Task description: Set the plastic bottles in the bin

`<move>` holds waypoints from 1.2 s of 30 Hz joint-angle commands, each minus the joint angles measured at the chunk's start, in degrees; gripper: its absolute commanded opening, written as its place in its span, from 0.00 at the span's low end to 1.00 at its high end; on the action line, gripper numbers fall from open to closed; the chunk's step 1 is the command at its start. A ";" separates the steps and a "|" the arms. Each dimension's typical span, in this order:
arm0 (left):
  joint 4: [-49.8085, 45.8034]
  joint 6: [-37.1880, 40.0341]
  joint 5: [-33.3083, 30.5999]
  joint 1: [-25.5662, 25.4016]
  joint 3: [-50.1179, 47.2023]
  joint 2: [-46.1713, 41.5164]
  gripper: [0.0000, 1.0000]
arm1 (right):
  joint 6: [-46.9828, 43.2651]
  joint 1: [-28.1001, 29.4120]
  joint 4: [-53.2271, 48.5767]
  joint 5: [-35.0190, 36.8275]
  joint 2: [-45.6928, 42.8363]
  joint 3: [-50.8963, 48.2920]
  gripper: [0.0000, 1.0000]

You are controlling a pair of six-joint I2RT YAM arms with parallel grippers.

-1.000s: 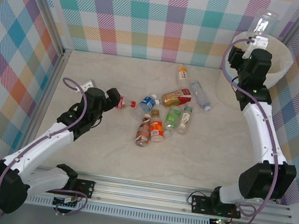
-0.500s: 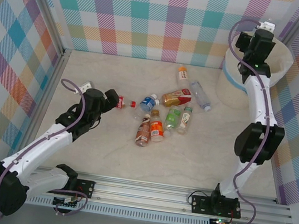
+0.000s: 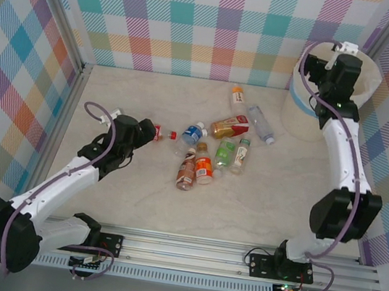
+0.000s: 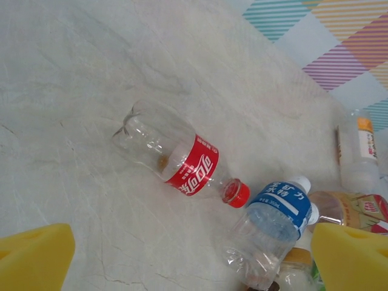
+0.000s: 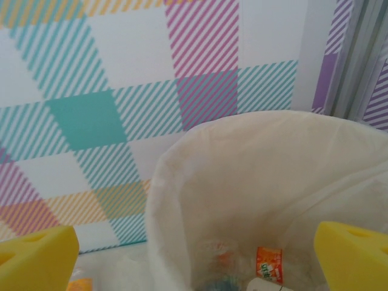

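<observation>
A clear bottle with a red label (image 4: pixel 179 156) and red cap lies on the table just ahead of my open left gripper (image 4: pixel 194 267), outside its yellow fingertips (image 4: pixel 33 257). A blue-labelled bottle (image 4: pixel 274 227) lies to its right. In the top view, the left gripper (image 3: pixel 147 128) sits beside the red-labelled bottle (image 3: pixel 161 134), left of the bottle cluster (image 3: pixel 208 155). My right gripper (image 5: pixel 194 260) hangs open and empty over the bin (image 5: pixel 242 182), whose cream bag holds bottles, one with an orange label (image 5: pixel 268 264). From above, the right gripper (image 3: pixel 340 65) is at the bin's rim (image 3: pixel 371 82).
Several more bottles lie mid-table: a brown-gold one (image 3: pixel 229 127), a clear one (image 3: pixel 261 124), a small orange-capped one (image 3: pixel 237 93), green-labelled ones (image 3: pixel 225 152), and orange (image 3: pixel 203 167) and brown (image 3: pixel 187 170) ones. Checked walls enclose the table.
The right gripper held a clear bottle above the bin a second ago; the bottle has left its fingers, which now stand open over the bin. The left gripper edged closer to the red-labelled bottle.
</observation>
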 commanded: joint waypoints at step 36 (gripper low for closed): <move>-9.99 -30.41 -2.26 2.10 20.79 31.06 1.00 | 17.30 2.56 21.06 -39.63 -33.78 -47.35 1.00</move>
